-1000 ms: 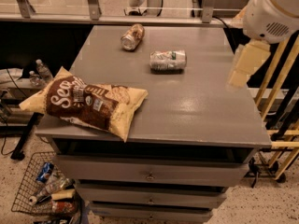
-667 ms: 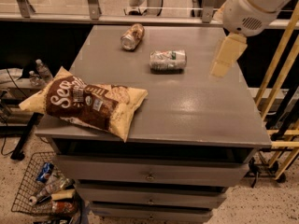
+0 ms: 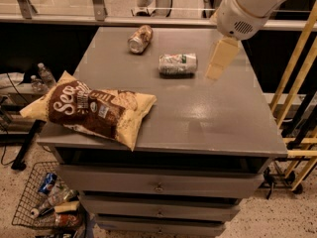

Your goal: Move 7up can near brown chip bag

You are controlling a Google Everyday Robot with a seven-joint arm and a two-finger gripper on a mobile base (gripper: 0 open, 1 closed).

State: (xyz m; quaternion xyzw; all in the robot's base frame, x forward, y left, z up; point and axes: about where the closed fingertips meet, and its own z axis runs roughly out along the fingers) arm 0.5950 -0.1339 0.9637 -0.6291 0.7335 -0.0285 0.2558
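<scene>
The 7up can point(image 3: 178, 64) lies on its side on the grey cabinet top point(image 3: 198, 118), toward the back middle. The brown chip bag point(image 3: 91, 108) lies at the front left corner, partly overhanging the left edge. My gripper point(image 3: 219, 58) hangs from the white arm at the upper right, just right of the 7up can and well above the surface, apart from the can and holding nothing.
A brownish-gold can point(image 3: 139, 38) lies on its side at the back left of the top. A wire basket point(image 3: 47, 202) with bottles stands on the floor at lower left. Yellow posts point(image 3: 297, 63) stand to the right. Drawers point(image 3: 158, 187) are below.
The arm and gripper have moved left, from past the cabinet's right edge to just right of the 7up can. The cans and bag have not moved.
</scene>
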